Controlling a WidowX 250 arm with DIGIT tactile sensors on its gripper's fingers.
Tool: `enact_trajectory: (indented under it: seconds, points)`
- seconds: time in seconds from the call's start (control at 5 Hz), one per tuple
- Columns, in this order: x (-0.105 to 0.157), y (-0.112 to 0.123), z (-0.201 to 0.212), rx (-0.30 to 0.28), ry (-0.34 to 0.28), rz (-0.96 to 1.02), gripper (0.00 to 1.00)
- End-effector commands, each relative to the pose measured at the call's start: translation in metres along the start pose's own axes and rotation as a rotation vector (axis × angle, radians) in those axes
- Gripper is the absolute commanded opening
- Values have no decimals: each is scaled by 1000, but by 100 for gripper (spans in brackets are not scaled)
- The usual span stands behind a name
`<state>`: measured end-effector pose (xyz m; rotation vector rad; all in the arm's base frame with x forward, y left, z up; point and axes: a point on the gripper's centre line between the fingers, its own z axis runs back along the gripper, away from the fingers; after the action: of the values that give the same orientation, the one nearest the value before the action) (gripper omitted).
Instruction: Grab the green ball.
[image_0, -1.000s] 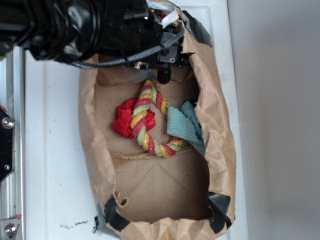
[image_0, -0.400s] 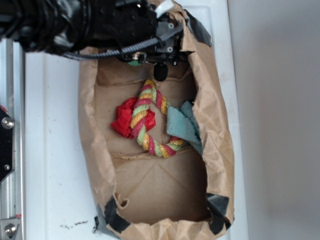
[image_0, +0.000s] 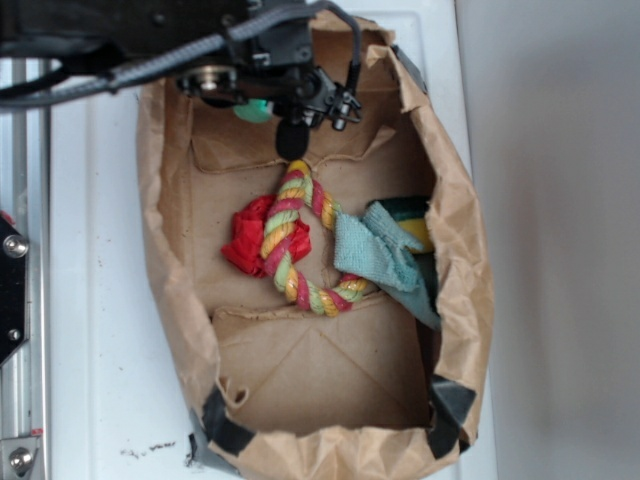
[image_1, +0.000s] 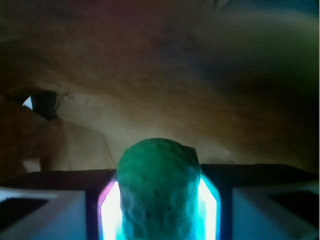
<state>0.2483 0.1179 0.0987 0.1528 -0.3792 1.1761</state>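
— What is shown in the exterior view?

— A brown paper bag (image_0: 180, 250) is seen lying open on a white surface (image_0: 90, 300). The gripper (image_0: 262, 108) is seen at the bag's top end, and a small patch of the green ball (image_0: 252, 110) is visible just under the black hardware there. Below it, a braided rope ring (image_0: 295, 240) is laid over a red crumpled piece (image_0: 245, 240). A teal cloth (image_0: 375, 255) is spread to the right of the ring, with a yellow sponge (image_0: 412, 222) topped in dark green partly covered by it.

— Can the grip be judged from that view?

— Not clearly; most of the ball is hidden by the arm.

— And the wrist view?

— The green ball (image_1: 157, 192) is seen pressed between the two fingers (image_1: 42, 212), touched on both sides, so it is grasped by the gripper (image_1: 159, 210). Blurred brown paper (image_1: 165, 85) is seen behind it.
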Motion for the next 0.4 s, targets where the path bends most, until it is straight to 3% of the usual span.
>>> enact_trajectory:
  seconds: [0.0, 0.2]
  points:
    - [-17, -12, 55, -63, 46, -348, 0]
    - [-23, -24, 66, -109, 229, -481, 0]
